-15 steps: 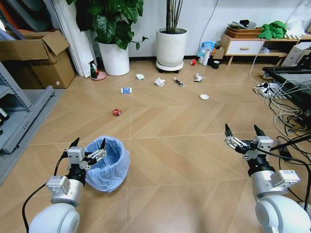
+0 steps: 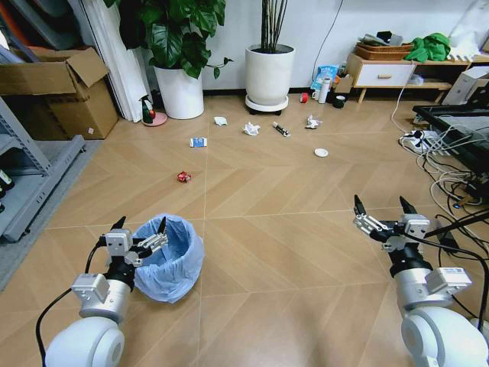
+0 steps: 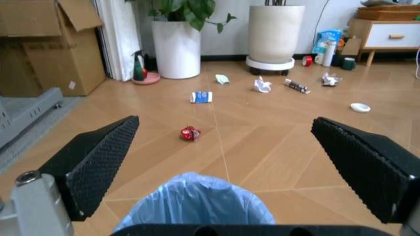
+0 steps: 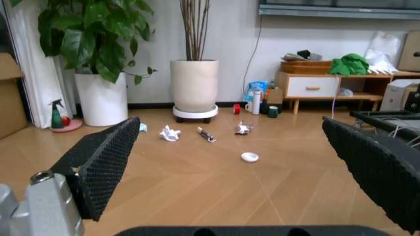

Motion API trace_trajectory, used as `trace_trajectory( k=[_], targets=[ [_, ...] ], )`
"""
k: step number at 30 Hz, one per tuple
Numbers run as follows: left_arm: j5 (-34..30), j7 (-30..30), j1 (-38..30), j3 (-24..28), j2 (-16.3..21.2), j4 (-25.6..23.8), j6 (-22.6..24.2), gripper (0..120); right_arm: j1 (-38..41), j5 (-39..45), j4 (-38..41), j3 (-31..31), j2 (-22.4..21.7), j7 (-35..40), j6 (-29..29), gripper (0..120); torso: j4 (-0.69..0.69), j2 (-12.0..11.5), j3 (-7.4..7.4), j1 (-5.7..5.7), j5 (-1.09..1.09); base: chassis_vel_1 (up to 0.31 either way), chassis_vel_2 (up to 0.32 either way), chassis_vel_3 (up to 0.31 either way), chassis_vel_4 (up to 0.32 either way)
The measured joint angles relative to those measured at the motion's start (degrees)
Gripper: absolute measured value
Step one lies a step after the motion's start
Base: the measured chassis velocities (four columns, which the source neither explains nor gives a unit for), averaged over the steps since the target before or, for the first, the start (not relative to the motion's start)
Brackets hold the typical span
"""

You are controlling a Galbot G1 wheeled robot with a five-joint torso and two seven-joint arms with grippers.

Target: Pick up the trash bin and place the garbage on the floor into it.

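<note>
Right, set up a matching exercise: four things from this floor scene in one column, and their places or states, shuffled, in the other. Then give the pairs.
Things:
1. trash bin
2. red wrapper
3. white disc
4. right gripper

Places or states:
A. on the floor toward the side with the cables, past the middle of the room
B. open, above bare floor
C. below the open left gripper
D. the litter piece nearest the bin

Pairs: 1-C, 2-D, 3-A, 4-B

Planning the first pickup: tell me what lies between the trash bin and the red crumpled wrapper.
Bare wood floor. In the head view nothing sits between the trash bin and the red crumpled wrapper; the left wrist view shows the same. The left gripper hangs open at the bin's rim.
</note>
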Motion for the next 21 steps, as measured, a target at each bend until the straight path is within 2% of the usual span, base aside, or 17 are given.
trace_trajectory(
  k=[16,21],
  targets=[
    [-1.1,-1.8,-1.2,-0.1,2.3,0.5,1.6,100,0.4,0.1,-0.4,0.0,-0.3,0.1,-0.1,100,0.00,0.0,0.00,0.00,0.00,0.000,0.000,0.000,0.000],
    [-4.1,-4.8,-2.7,0.1,5.4,1.8,5.2,100,0.4,0.0,-0.7,-0.4,-0.3,0.1,-0.1,100,0.00,0.0,0.00,0.00,0.00,0.000,0.000,0.000,0.000]
  ],
)
